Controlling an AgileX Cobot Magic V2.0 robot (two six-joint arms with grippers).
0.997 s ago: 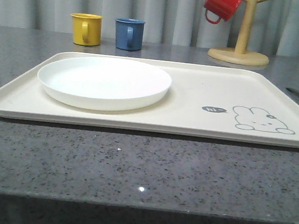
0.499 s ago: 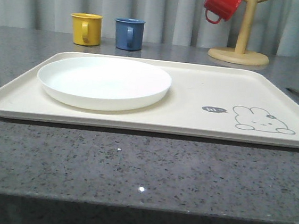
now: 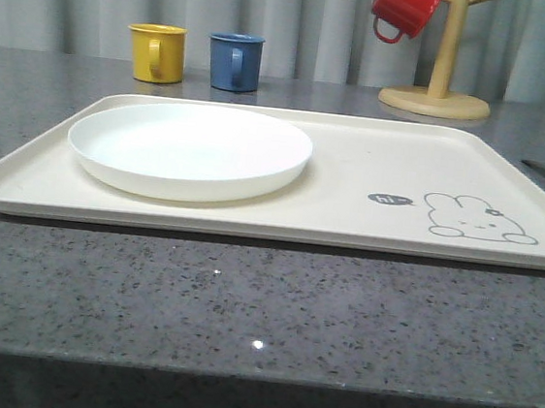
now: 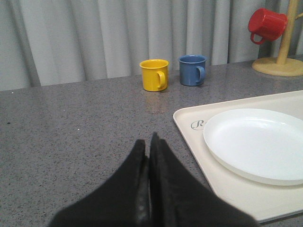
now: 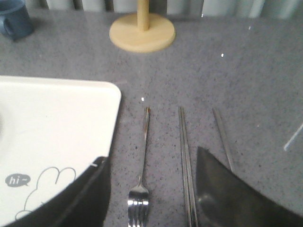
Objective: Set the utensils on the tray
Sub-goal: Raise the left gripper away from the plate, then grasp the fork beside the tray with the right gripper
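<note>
The tray [image 3: 352, 188] is cut by the right edge in the front view; the right gripper [image 5: 151, 189] hides the spoon's [image 5: 222, 137] bowl; the chopsticks [image 5: 186, 161] run off the frame; the red mug's [image 3: 405, 8] top is cropped.

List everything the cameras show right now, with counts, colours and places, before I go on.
tray: 1, cream, table centre
plate: 1, white, on the tray's left part
fork: 1, silver, on the table right of the tray
chopsticks: 1 pair, silver, beside the fork
mugs: yellow and blue behind the tray; red on the wooden stand
left gripper: black, shut
right gripper: black, open above the fork
</note>
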